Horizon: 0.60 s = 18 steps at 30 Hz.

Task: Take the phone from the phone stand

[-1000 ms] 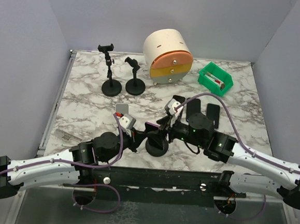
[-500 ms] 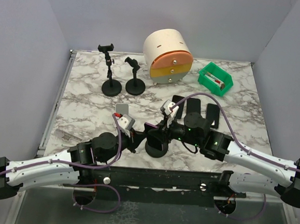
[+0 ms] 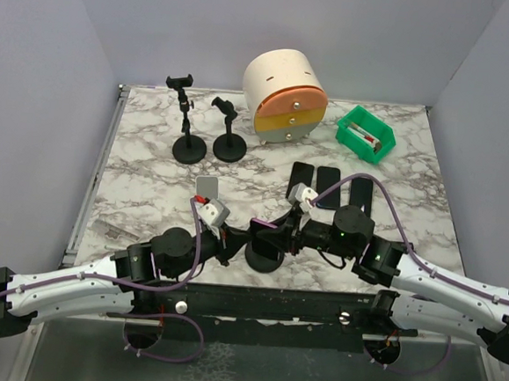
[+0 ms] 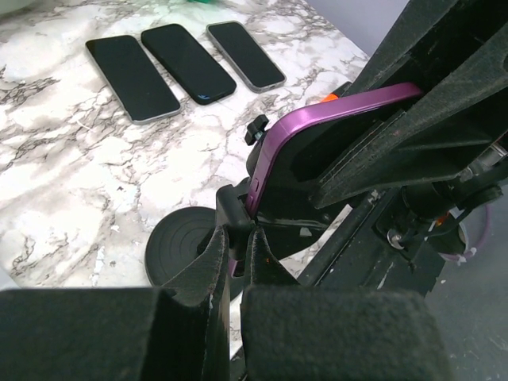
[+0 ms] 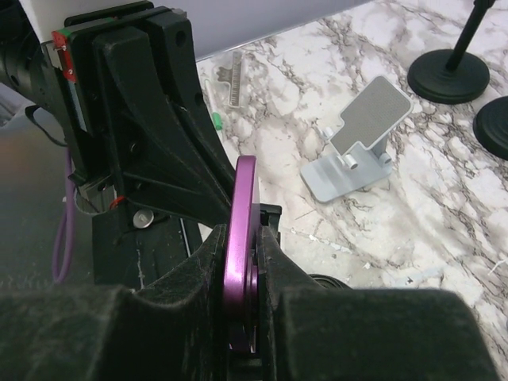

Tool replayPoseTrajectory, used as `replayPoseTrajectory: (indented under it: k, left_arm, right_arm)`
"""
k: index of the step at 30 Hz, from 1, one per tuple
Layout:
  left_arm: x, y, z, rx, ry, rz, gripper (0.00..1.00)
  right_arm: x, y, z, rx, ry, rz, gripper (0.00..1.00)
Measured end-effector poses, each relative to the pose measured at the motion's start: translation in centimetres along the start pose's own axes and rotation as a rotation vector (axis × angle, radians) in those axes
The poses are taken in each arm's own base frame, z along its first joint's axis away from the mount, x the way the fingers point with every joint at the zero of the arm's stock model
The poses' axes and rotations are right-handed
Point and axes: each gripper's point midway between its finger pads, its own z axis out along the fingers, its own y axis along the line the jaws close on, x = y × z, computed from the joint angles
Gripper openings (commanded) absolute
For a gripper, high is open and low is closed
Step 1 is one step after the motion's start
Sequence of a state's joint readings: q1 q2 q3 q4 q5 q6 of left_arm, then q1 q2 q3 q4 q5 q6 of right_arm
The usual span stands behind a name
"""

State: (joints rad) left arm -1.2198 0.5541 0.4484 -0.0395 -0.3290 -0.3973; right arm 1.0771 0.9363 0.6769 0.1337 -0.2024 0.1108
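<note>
Right now my right claw (image 5: 242, 236) is clamped narrow across both faces of the purple phone (image 5: 241, 190). The phone shows edge-on at mid-frame, seated in the phone stand (image 4: 178, 252), with its long axis running away from my fingers toward my left claw (image 4: 236, 238). That claw is closed on the stand's bracket. Three spare phones (image 4: 182, 59) and a grey folding stand (image 5: 357, 151) lie well apart, so I judge the way out unobstructed.

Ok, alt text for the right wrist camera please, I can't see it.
The right gripper pinches a purple phone edge-on, with the left arm close behind it. On the marble table to the right stands an empty grey folding stand, with two round black bases beyond it.
</note>
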Motion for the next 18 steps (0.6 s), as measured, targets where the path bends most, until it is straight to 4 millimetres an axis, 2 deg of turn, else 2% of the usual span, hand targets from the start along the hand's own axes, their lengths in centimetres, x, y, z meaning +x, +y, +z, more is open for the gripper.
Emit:
replayPoseTrajectory:
  k: [18]
  left_arm:
    - [0.27,-0.27,-0.08,0.021,0.012,0.035,0.0]
  right_arm:
    - [-0.15,1.06,-0.34,-0.097,-0.031,-0.017,0.0]
